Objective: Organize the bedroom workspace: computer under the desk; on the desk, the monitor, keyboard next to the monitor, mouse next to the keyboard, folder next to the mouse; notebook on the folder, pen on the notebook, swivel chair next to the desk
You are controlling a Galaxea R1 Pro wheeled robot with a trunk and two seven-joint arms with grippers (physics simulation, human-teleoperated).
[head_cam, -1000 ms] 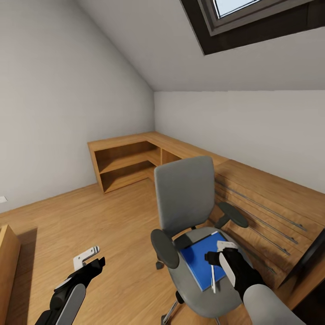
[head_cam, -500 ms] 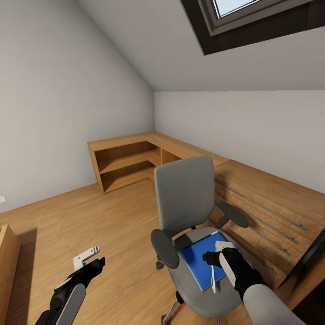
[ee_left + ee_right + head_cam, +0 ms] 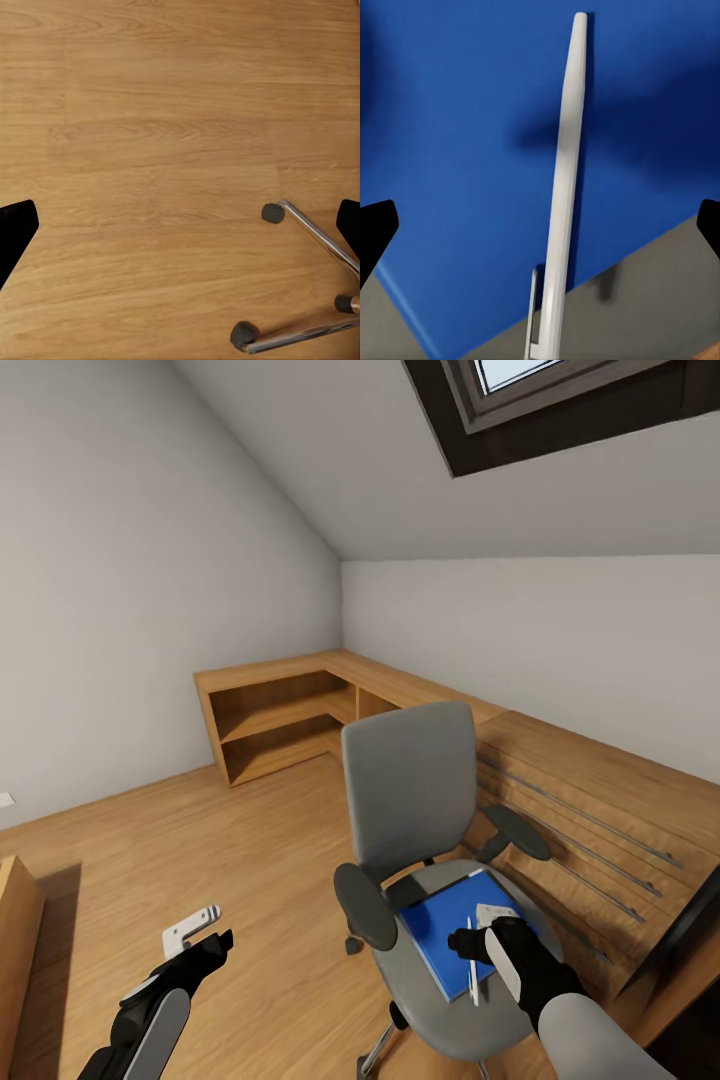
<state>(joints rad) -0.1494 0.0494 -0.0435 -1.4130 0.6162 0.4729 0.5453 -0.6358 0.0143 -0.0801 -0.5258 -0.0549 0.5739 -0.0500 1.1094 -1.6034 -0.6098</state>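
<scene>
So the grey swivel chair [image 3: 415, 830] sits out on the wood floor [image 3: 200, 840] with its back toward the low wooden shelving [image 3: 290, 715] along the far wall. The blue folder [image 3: 455, 940] lies flat on the seat, turned a bit crooked to the seat, one corner pointing toward the backrest. The white pen [image 3: 472, 970] lies on the folder, and its long axis runs roughly from the backrest side toward the seat's front edge; in the right wrist view the pen [image 3: 561, 187] crosses the folder [image 3: 450, 150] lengthwise, and its clip end sticks out past the folder's edge over the grey seat [image 3: 645, 300].

The right gripper [image 3: 488, 932] hangs right above the pen with its jaws spread wide, one finger on each side, holding nothing. The left gripper [image 3: 196, 930] is off beside the chair over bare floor, jaws apart and empty too; its wrist camera looks down at the chair's chrome legs and casters [image 3: 300, 285].
</scene>
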